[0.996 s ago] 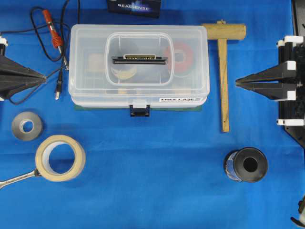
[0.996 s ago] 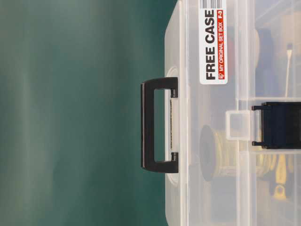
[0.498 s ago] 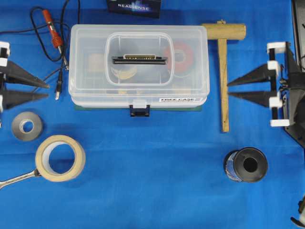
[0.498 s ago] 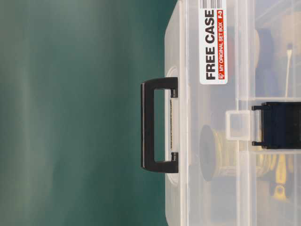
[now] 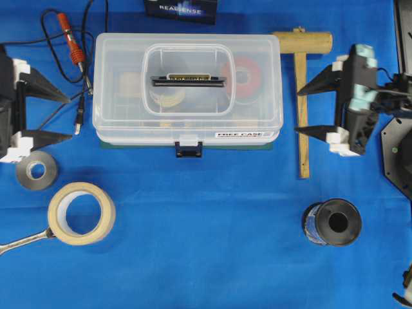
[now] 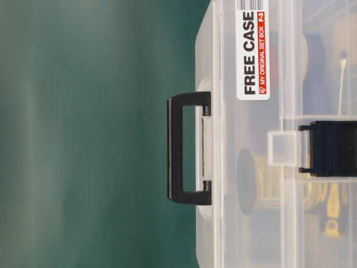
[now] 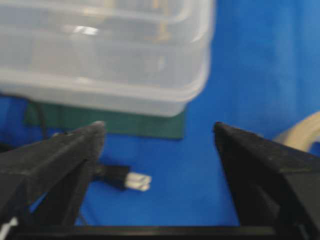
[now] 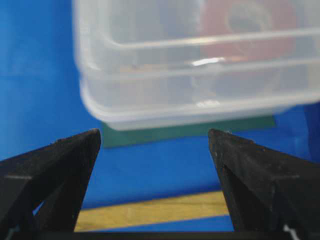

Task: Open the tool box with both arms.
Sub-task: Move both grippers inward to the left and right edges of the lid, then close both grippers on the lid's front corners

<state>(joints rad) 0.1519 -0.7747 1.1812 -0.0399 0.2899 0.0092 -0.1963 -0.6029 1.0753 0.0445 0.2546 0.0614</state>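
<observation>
Large clear plastic tool box (image 5: 187, 90) sits shut, dark blue latch (image 5: 189, 150) down. Left gripper (image 5: 61, 117) and right gripper (image 5: 306, 109) flank it, jaws wide apart, holding nothing.

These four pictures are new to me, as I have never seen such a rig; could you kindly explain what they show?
Two robot arms work at a blue table. The overhead view shows a closed clear tool box between the left gripper and the right gripper. Both are open and hold nothing. The table-level view, turned sideways, shows the box's black handle and label. The other two views come from cameras on each wrist, looking between black fingers at the box. Around it lie a wooden mallet, tape rolls, a black spool and a cable.
</observation>
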